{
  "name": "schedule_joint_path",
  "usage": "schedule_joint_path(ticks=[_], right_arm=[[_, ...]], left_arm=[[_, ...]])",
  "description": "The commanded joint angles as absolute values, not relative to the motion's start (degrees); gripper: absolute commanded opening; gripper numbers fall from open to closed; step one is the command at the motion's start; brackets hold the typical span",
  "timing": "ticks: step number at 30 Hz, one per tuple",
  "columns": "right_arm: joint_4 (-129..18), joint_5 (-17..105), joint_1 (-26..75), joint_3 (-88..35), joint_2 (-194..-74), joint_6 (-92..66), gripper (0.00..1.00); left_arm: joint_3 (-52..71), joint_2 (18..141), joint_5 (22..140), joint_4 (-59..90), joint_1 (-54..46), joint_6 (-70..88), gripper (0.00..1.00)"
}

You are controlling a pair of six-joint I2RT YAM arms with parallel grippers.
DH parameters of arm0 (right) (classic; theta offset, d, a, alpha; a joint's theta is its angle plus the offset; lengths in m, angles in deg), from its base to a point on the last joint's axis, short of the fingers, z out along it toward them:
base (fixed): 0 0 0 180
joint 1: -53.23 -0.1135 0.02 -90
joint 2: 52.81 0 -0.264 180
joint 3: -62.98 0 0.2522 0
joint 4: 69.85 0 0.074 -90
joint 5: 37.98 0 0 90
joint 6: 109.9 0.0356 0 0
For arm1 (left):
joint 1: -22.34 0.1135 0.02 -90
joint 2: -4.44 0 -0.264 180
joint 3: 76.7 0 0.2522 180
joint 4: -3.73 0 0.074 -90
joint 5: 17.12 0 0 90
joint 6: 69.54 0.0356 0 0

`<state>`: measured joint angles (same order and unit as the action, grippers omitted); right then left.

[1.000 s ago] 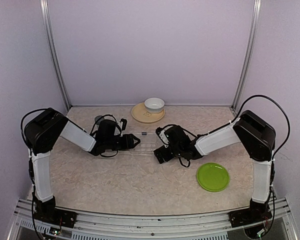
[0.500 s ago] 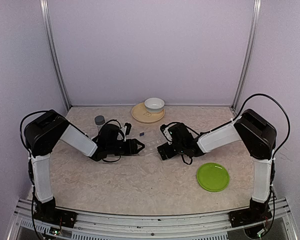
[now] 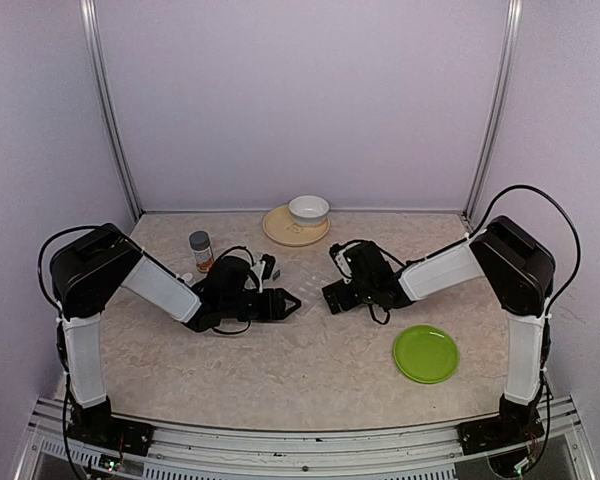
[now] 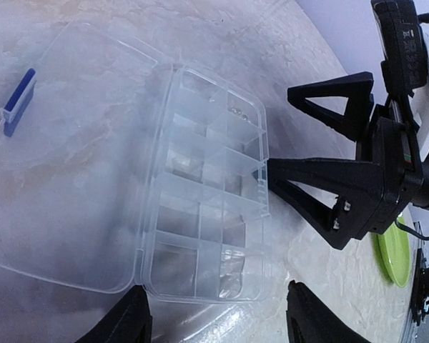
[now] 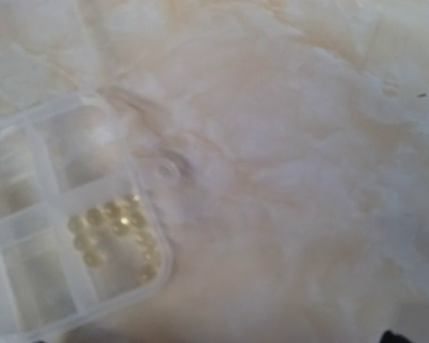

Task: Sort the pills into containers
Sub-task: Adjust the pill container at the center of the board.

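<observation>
One clear box (image 4: 200,214), lid (image 4: 79,164) open.
Pale round pills (image 5: 114,229) fill its 1 o'clock corner cell; left gripper (image 4: 216,289) and right gripper (image 4: 279,132) gape.

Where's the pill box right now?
In the left wrist view the pill box lies open on the table, between the left gripper and the right gripper.

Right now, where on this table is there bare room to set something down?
The widest bare patch is the near strip of table, left of the green plate. Another lies at the back right, between the tan plate and the right arm. The middle is crowded: left gripper and right gripper flank the open pill box.
</observation>
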<state>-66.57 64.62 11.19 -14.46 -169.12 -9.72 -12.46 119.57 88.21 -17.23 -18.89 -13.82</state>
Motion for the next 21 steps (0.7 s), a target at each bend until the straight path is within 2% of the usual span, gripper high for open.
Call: schedule_joint_path(ticks=[1,15,21], right_arm=[[-66.6,65.0,11.8,-13.9,-169.5,-9.1,1.0],[-66.1,66.3,12.6,-13.9,-168.9,-9.4,1.0],[-66.1,68.2,12.7,-9.8,-162.5,-7.9,1.0]], left_arm=[[-13.6,118.6,87.9,-16.6,-20.5,-14.6,0.64],[-15.4,113.0,87.5,-15.1,-22.6,-15.3,0.63],[-17.2,107.1,82.2,-9.8,-22.9,-14.3,0.66]])
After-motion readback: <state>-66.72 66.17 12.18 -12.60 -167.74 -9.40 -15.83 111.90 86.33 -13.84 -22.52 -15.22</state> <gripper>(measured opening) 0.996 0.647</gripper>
